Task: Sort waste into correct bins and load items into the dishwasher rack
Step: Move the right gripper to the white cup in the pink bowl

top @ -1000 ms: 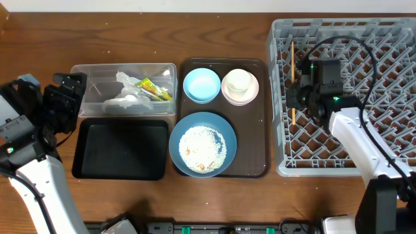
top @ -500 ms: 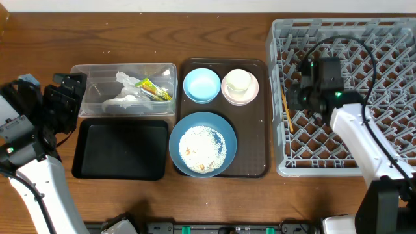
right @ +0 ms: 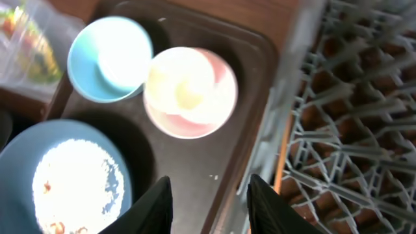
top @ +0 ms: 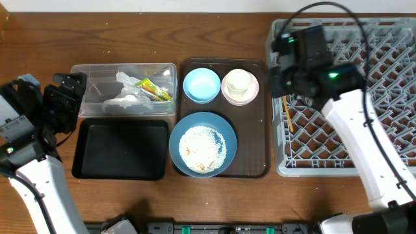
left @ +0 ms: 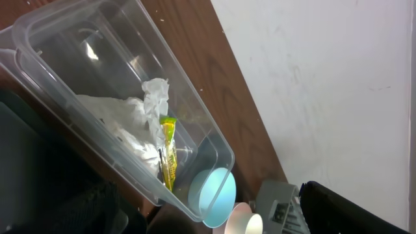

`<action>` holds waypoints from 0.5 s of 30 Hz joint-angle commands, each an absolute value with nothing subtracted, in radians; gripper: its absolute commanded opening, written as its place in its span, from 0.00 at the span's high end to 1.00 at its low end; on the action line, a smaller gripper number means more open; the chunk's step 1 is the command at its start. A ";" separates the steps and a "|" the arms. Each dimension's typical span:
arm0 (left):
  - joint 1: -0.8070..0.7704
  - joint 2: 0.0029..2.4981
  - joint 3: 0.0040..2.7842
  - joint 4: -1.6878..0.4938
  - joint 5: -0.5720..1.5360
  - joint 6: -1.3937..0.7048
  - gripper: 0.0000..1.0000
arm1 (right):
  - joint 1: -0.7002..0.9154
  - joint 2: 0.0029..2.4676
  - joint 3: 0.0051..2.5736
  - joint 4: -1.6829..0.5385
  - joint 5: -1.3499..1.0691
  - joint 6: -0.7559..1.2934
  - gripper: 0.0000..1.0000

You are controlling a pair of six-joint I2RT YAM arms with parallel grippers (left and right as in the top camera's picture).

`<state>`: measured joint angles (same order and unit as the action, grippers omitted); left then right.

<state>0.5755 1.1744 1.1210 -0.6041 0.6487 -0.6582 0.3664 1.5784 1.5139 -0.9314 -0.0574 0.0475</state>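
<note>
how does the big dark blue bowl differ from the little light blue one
The dark blue bowl is clearly wider than the light blue bowl. The dark blue bowl holds white rice-like scraps; the light blue bowl looks empty. The dark blue bowl sits at the robot's end of the brown tray, the light blue bowl in its far left corner. Both are round, upright and on that tray.

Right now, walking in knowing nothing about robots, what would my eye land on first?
The large light-grey plastic peg rack fills the right side of the table, with wooden chopsticks lying by its left edge. In the middle, a large dark blue bowl of white rice scraps sits on a dark brown tray. On the left, a clear plastic tub holds a crumpled white napkin and a yellow-green wrapper.
</note>
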 commanded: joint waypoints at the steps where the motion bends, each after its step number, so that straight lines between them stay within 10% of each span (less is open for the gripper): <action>1: 0.582 1.176 1.130 -0.606 0.658 -0.660 0.09 | 0.427 1.584 1.537 -0.934 0.011 0.012 0.64; 15: 0.582 1.176 1.130 -0.606 0.658 -0.660 0.09 | 0.505 1.890 1.887 -1.027 -0.008 -0.059 0.66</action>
